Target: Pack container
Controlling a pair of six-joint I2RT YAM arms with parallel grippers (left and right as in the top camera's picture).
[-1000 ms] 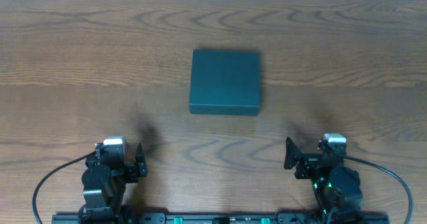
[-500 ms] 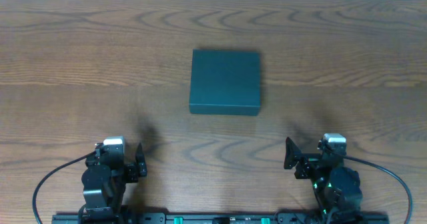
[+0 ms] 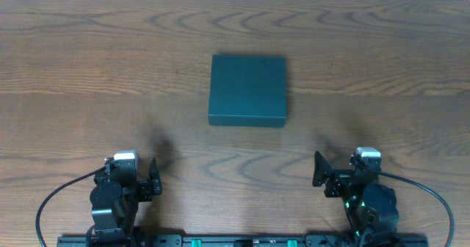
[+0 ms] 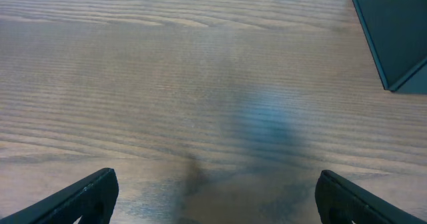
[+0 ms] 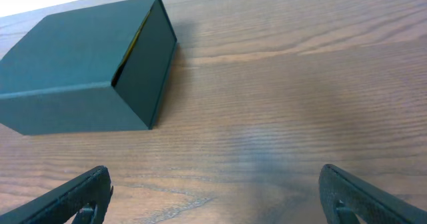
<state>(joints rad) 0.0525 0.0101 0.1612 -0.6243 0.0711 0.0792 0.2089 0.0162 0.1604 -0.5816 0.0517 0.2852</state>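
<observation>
The likeliest trouble is at the lid. The dark teal-green, matte, square rigid container (image 3: pixel 247 90) sits shut. Its flap lid (image 5: pixel 143 74) shows only a thin seam along one edge, seen from the right wrist, with a faint yellowish sliver behind it. A fingertip aimed at that seam could easily skate off the smooth card. A sideways push would probably slide the whole box across the brown wood-grain worktop (image 3: pixel 88 70) rather than lift the flap, since nothing braces it. One arm would likely need to steady the body while the other works the edge. A second difficulty is that nothing to pack shows in any view, so the contents cannot be judged from here.

The container lies flat near the middle of the worktop, well apart from both arms and ahead of them. It is roughly between their lines of reach and a little nearer the right one. Its faces are plain and unmarked, its corners crisp, and its height low against its width.

The left tool (image 4: pixel 217 194) stands wide and holds nothing, hanging over bare wood. The right tool (image 5: pixel 217 194) is equally wide and empty, and faces the container's corner.
</observation>
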